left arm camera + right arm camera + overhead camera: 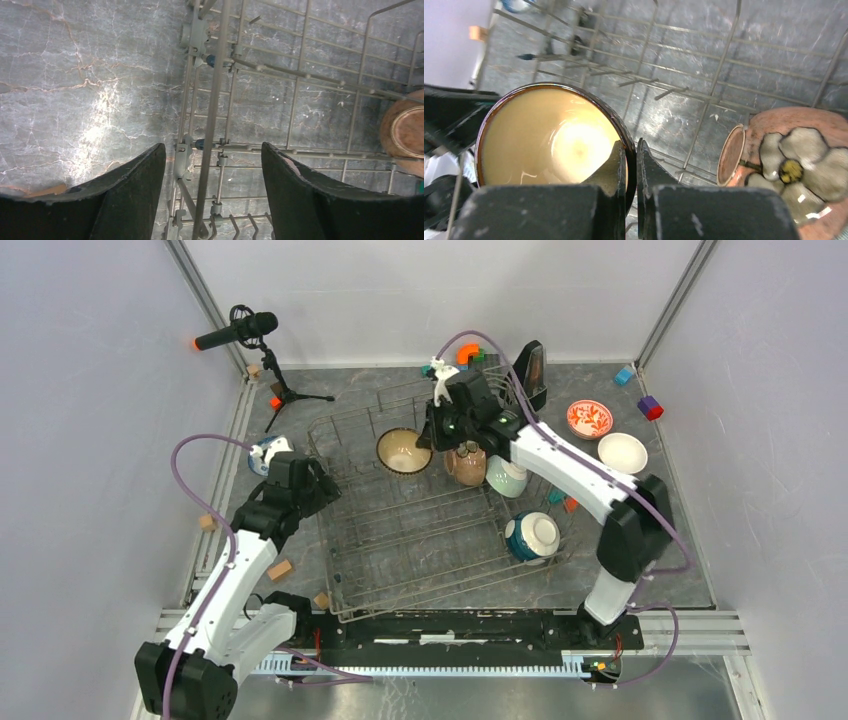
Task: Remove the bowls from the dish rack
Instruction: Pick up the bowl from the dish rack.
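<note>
the right wrist view shows the right gripper (630, 156) pinched tight on the rim of the cream-lined bowl (549, 142), inside the dish rack (674, 90) beside a flowered tan bowl (794, 160). from above, a red-floral bowl (589, 419) and a white bowl (622, 452) sit outside on the table (340, 380). the left gripper (212, 150) gapes wide astride the rack's wire side.

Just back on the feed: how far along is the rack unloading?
Done: a red-patterned bowl and a white bowl sit on the table right of the dish rack. In hand: the right gripper pinches the tan bowl by its rim, inside the rack. To do: flowered bowl, mint bowl and teal bowl look racked. The left gripper is open, empty.
</note>
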